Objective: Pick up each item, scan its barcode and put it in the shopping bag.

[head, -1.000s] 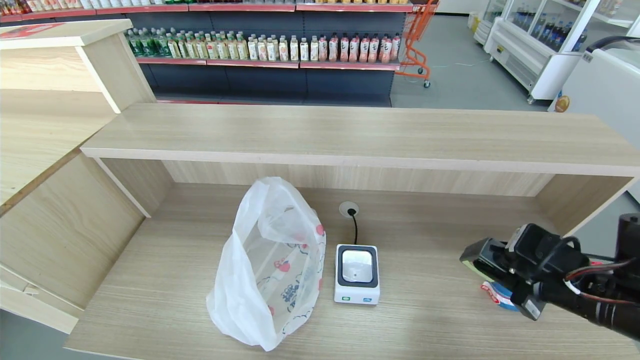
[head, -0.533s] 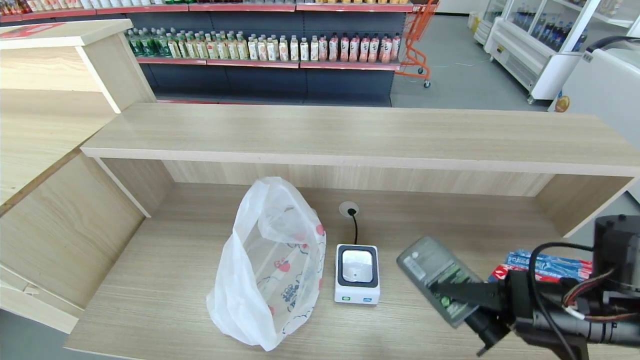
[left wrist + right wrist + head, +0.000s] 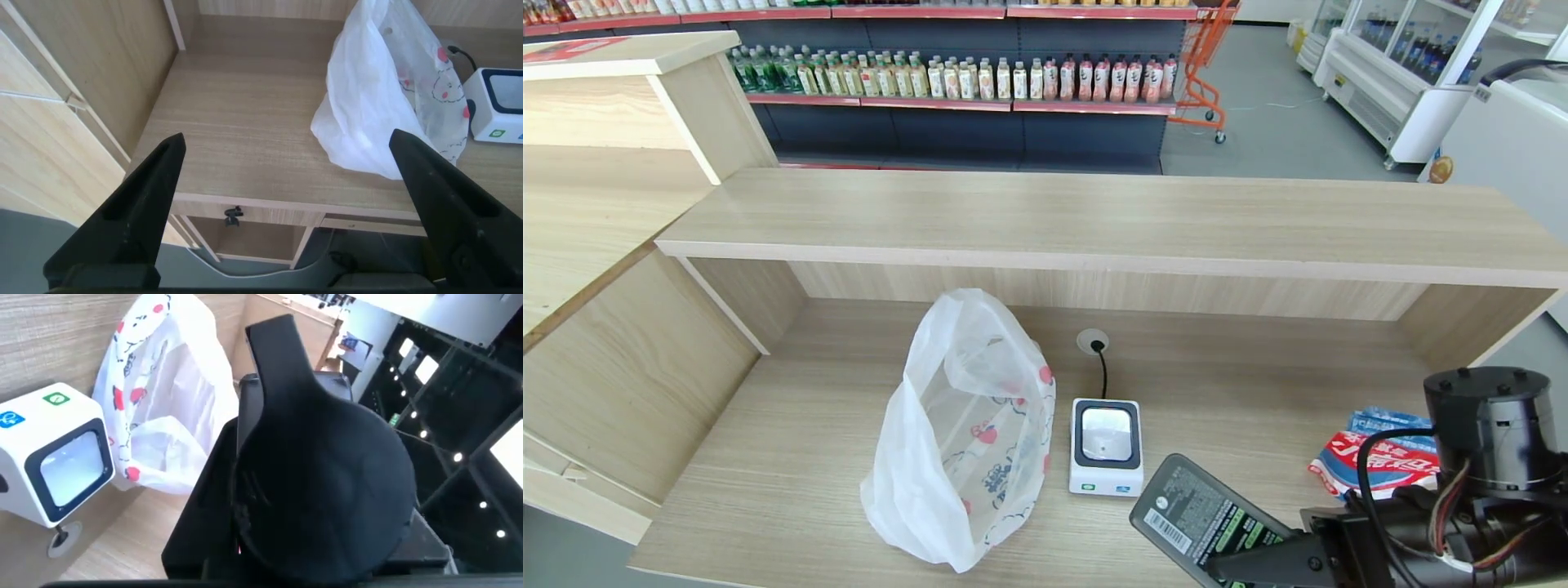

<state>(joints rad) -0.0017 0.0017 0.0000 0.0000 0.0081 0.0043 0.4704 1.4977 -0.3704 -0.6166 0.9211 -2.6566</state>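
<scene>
So, right gripper (image 3: 1227,563) is clamped on the near end of a flat dark pack (image 3: 1188,510). One finger (image 3: 1262,562) lies across its top face and the other is hidden under it. The pack sticks out ahead of the jaws, tilted, clear of the counter (image 3: 792,457).

The scanner (image 3: 1105,447) sits just past the pack's free end, a bit to the gripper's left. The shopping bag (image 3: 960,433) is beyond that again, touching or nearly touching the scanner's far side. A blue-and-red packet (image 3: 1380,461) lies on the counter back by the wrist, not yet picked.

Left gripper (image 3: 286,155) is spread wide and holding nothing. It hangs off the counter's front edge, with the bag ahead of it to its right.

My guess at the risks:
- the barcode (image 3: 1166,529) faces up and so does the scanner window, so without a flip over the glass there is no read
- the grip is at one end only, so most of the pack overhangs; a fast wrist roll could let it pivot or slide in the jaws
- the pack's free corner is close to the scanner body, and a low sweep would clip or shove it
- the bag is limp and nothing is holding its mouth, so the pack could catch the rim and fold it shut or tip the bag
</scene>
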